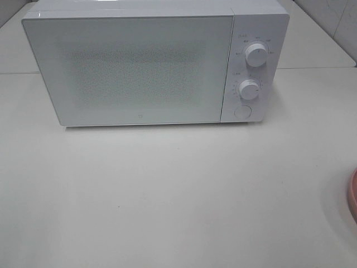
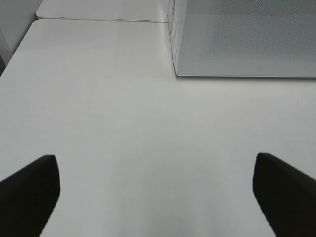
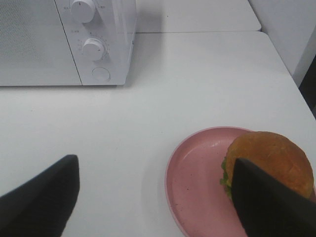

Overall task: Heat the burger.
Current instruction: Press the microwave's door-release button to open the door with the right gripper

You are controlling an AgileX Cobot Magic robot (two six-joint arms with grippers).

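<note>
Microwave (image 1: 139, 67) shut; dial markings (image 1: 241, 38), door logo (image 1: 139, 118) unreadable. Burger (image 3: 269, 155) on pink plate (image 3: 192, 182), 4 o'clock of microwave. Left gripper (image 2: 155, 163), right gripper (image 3: 155, 168) wide, empty.

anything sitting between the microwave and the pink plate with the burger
Nothing: in the right wrist view, only bare white table lies between the microwave and the pink plate holding the burger.

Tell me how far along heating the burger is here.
Nothing looks done yet: the microwave is shut, and the burger sits on the pink plate outside it. In hand: nothing, as the left gripper and right gripper are open and empty. Left: open the microwave, load the burger, close it and start it.
</note>
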